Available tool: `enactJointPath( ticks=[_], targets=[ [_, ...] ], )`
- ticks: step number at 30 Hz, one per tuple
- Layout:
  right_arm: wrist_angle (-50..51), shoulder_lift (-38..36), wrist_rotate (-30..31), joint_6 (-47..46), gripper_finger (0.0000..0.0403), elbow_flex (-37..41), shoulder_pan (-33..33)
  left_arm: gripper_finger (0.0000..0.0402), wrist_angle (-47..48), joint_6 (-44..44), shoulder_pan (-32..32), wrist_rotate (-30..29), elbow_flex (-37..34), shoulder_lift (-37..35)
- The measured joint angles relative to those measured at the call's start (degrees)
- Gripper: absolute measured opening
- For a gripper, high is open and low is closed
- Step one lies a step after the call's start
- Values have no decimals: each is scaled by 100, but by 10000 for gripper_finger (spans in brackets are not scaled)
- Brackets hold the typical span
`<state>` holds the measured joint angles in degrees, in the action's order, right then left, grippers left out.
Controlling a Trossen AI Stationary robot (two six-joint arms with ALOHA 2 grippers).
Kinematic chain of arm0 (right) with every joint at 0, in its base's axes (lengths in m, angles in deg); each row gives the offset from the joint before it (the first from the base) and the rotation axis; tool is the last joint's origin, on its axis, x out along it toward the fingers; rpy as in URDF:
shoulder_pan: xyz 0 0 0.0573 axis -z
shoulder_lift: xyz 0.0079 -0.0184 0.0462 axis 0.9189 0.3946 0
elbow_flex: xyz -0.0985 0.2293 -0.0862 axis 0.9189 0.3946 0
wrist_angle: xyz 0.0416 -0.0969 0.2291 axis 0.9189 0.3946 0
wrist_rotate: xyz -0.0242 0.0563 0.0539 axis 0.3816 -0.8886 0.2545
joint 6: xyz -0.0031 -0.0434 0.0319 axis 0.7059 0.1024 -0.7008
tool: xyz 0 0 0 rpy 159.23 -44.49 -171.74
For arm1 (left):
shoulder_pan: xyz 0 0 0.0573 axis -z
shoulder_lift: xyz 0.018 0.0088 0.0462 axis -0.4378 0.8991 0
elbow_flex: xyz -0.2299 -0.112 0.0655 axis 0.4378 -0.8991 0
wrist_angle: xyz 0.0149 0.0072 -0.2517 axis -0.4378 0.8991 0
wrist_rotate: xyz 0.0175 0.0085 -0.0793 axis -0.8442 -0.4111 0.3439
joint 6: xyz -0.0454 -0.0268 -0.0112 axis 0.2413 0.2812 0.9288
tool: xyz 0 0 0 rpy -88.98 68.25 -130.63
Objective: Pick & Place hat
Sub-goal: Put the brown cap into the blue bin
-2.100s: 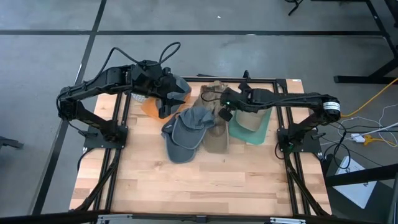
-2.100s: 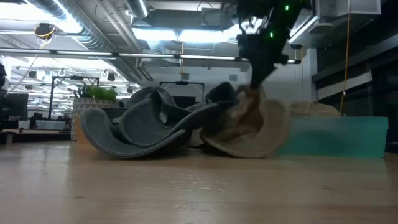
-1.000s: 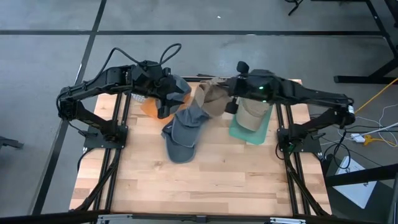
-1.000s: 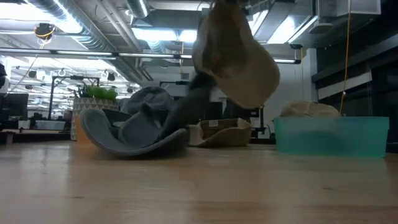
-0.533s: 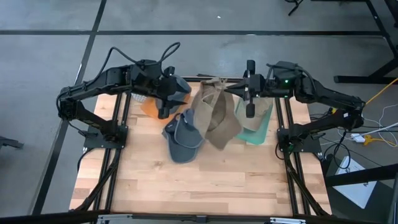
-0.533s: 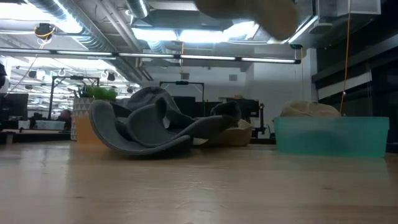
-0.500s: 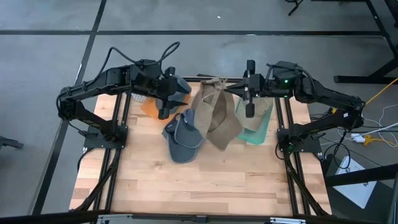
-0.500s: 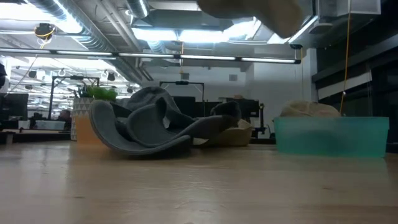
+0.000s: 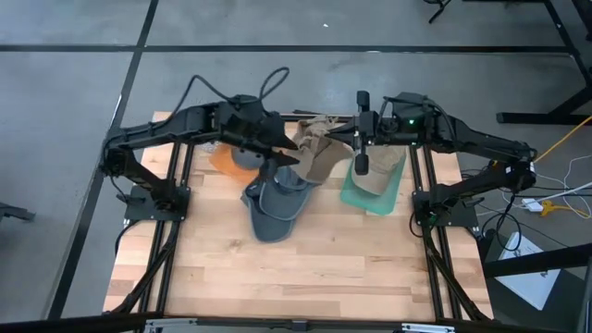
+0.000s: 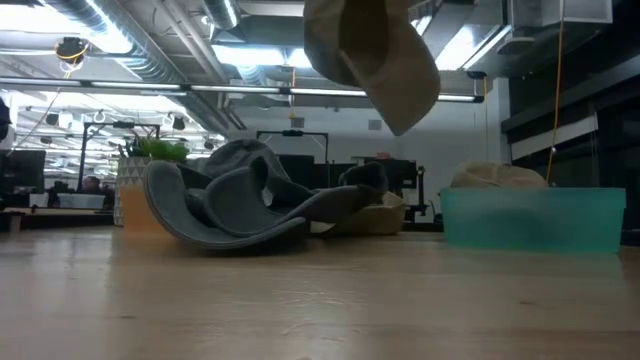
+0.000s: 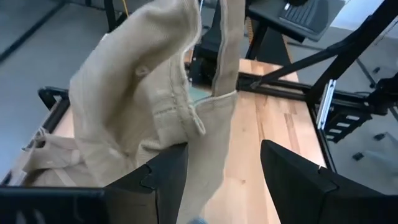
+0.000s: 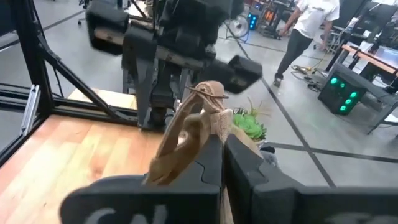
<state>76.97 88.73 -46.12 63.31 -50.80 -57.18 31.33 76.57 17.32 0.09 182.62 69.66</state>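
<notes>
Two dark jointed arms, black looping cable, green light on right arm [image 9: 404, 121]

Wooden surface [image 9: 305, 268] carried black metal frame [image 9: 176, 185] along both sides. Teal bin [image 10: 532, 217] stood at right side of surface; orange bin [image 9: 220, 159] at left rear. Green plant [image 10: 158, 149] showed behind orange bin. Grey concrete floor [image 9: 65, 83] surrounded surface. Yellow cable [image 9: 564, 139] and white cables lay on floor at right. Person [image 12: 303, 34] in white top walked in room beyond. Ceiling light strips [image 10: 300, 55] lit.
</notes>
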Motion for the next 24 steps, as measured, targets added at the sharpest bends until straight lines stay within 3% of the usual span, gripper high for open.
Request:
enactJointPath(
  ticks=[8, 14, 19, 24],
  targets=[
    [61, 41, 0, -107, 6, 2, 0, 196, -54, -99, -13, -2, 0, 197],
    [171, 39, -2, -149, 6, 2, 0, 196, -50, -136, -8, -31, 0, -90],
    [190, 41, -2, -258, 6, 2, 0, 196, -24, -319, -5, -467, 2, -366],
    [188, 39, -2, -269, 6, 2, 0, 196, 61, -374, -8, -398, 4, -408]
  ],
)
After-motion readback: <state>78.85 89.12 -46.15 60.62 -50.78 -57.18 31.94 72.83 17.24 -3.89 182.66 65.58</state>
